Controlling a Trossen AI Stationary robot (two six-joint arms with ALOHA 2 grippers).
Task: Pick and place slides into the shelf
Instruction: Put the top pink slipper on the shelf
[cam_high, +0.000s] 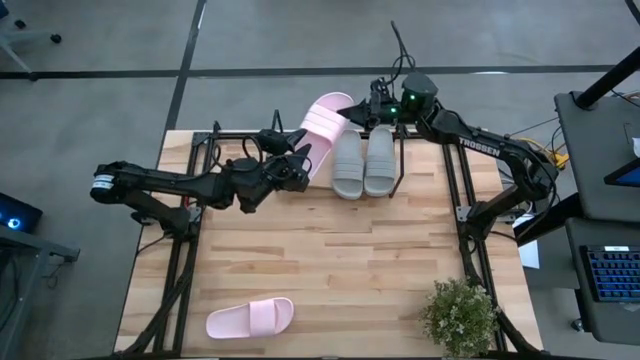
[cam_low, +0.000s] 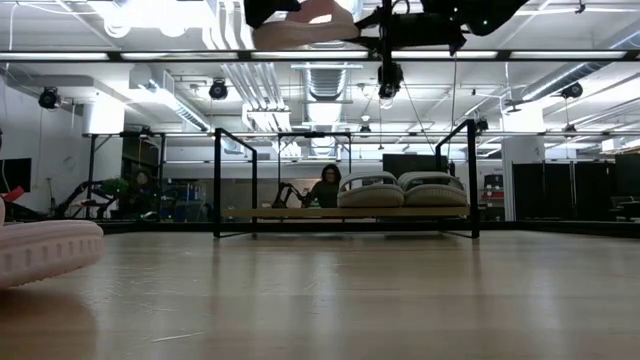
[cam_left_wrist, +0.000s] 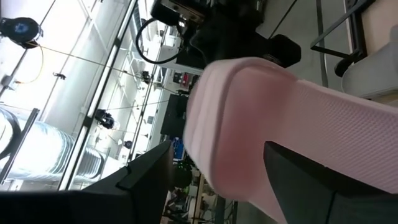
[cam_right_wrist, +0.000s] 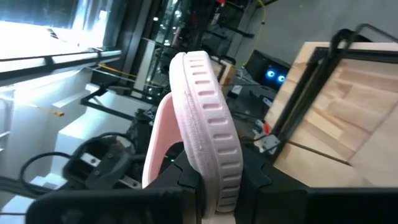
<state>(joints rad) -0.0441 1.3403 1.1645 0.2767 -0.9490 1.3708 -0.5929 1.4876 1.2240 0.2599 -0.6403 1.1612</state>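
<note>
A butcher-block tabletop (cam_high: 330, 260) fills the centre of the overhead frame, with a low shelf (cam_high: 420, 150) of pale board and thin black uprights along its upper edge. Two dark arms meet above that shelf at upper centre. The left arm reaches in from the left side of the frame, and its left claw (cam_high: 297, 152) is open at the lower end of a pink slide (cam_high: 322, 122). The right arm comes from the right side, and its right claw (cam_high: 362, 112) pinches the same slide at its upper end. In the right wrist view the ridged sole edge (cam_right_wrist: 211, 137) of this slide stands between two dark fingers (cam_right_wrist: 261, 186), held tight. The left wrist view shows a dark finger (cam_left_wrist: 311, 174) pressed against the slide's textured pink surface (cam_left_wrist: 298, 118).

In the low view the held slide (cam_low: 300, 25) hangs at the top of the frame, well above the shelf board (cam_low: 345, 212).

Two grey slides (cam_high: 364, 163) sit side by side on the shelf, just right of the pink one. The low view shows them (cam_low: 400, 190) resting together on the right half of the board.

The second pink slide (cam_high: 250, 317) lies alone at the lower left of the tabletop, well apart from the shelf. A small potted plant (cam_high: 460, 315) stands at lower right.
</note>
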